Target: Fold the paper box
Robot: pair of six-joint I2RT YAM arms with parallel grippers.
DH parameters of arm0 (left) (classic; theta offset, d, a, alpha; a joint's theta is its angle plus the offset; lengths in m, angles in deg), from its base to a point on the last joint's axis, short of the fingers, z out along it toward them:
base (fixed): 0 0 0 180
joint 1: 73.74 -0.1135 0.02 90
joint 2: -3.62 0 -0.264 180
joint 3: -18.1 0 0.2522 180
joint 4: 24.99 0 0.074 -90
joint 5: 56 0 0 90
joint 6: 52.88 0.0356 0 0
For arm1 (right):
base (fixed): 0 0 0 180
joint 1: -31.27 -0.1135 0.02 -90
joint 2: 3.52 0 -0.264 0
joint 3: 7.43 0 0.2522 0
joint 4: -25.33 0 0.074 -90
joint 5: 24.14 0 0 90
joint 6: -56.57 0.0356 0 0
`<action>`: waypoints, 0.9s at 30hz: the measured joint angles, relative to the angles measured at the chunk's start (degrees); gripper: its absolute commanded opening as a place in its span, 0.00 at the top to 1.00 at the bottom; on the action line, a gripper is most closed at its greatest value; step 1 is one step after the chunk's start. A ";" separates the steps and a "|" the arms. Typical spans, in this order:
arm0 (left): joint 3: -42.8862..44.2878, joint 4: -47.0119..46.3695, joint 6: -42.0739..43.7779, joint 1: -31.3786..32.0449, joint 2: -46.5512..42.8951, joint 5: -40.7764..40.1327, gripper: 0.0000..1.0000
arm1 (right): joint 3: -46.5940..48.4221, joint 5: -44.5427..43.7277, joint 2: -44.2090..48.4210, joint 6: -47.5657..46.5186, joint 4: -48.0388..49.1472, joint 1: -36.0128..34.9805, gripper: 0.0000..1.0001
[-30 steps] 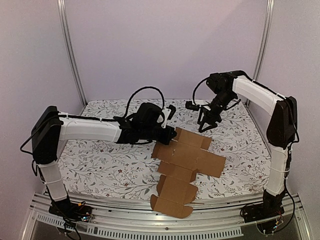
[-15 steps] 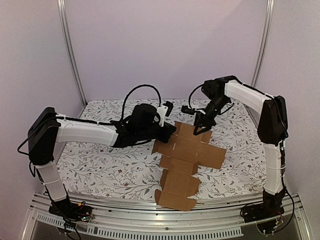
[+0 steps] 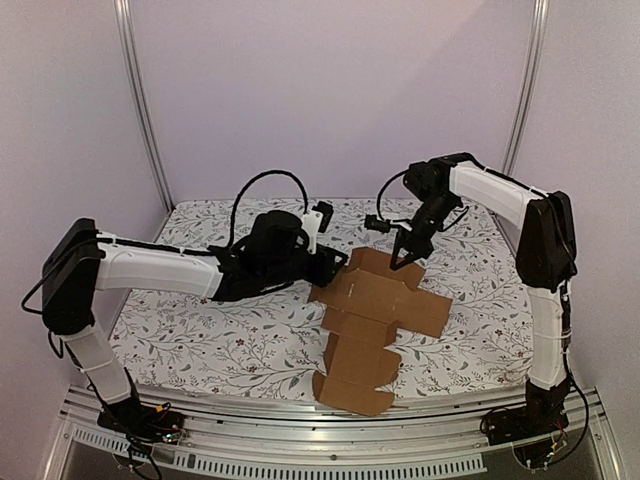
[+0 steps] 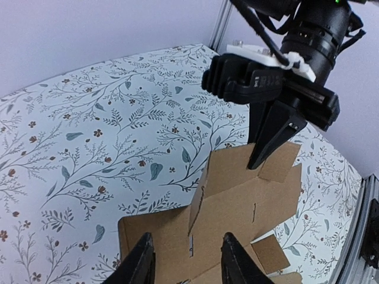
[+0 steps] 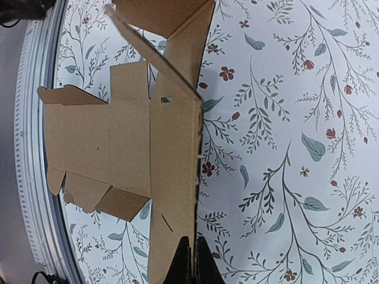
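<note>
The paper box (image 3: 375,300) is a flat brown cut-out with flaps, lying mid-table, its near end reaching the front edge. My right gripper (image 3: 405,258) is shut on the box's far edge, which is raised a little. In the right wrist view the two fingers (image 5: 190,263) pinch the thin cardboard edge of the box (image 5: 118,136). My left gripper (image 3: 335,262) stands open at the box's left side. In the left wrist view it (image 4: 186,263) hovers over the cardboard (image 4: 254,201) with nothing between its jaws, facing the right gripper (image 4: 260,158).
A floral cloth (image 3: 200,330) covers the table. A metal rail (image 3: 250,440) runs along the front edge, under the box's near flap (image 3: 355,395). Upright frame posts (image 3: 140,100) (image 3: 525,90) stand at the back corners before a plain wall.
The left gripper has let go of the box's left edge, opened and drawn back left. The right gripper has come down and shut on the far edge. The box has shifted slightly.
</note>
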 measured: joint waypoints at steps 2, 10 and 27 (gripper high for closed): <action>-3.93 -0.50 -0.39 0.04 -4.42 -1.25 0.57 | -0.66 -1.75 0.26 0.92 0.04 -0.13 1.00; -19.54 -1.88 -5.33 -2.38 -20.90 -7.50 0.57 | -5.55 -11.67 3.13 3.30 5.90 -4.13 1.00; -23.47 -10.27 -13.07 -7.65 -1.03 0.33 0.61 | -8.59 -21.24 9.25 1.68 20.63 -11.08 1.00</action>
